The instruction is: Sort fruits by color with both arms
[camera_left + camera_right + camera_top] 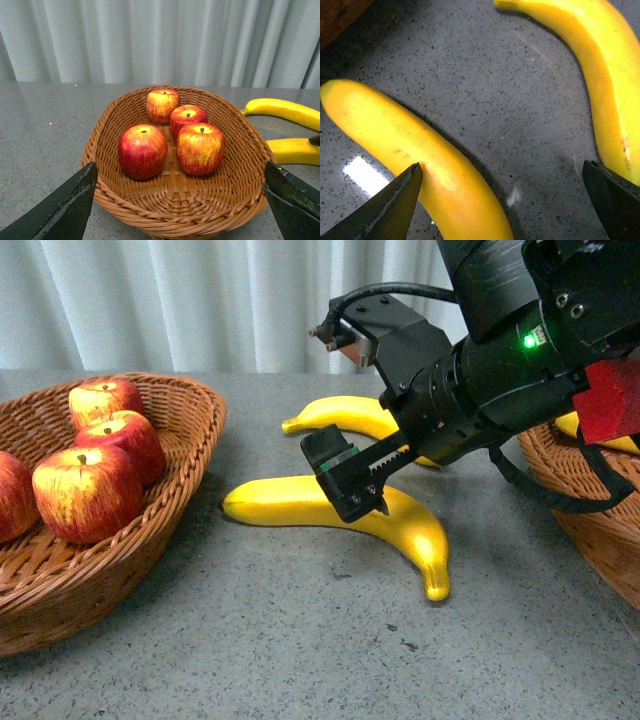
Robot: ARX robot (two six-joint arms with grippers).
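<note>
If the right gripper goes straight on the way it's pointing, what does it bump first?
Most likely the nearer banana: the open right gripper points down at it. Depth is unclear, so it might land on the table just beside it.

bright even light, soft shadow under the near banana point(300, 502), white glare on the table point(364, 176), blurred dark fingertips point(385, 212)

You have a grey speckled table point(300, 660) running back to a pale pleated curtain point(180, 300) that hangs straight across behind it, and a bright patch of light point(362, 175) glints off the glossy tabletop.
</note>
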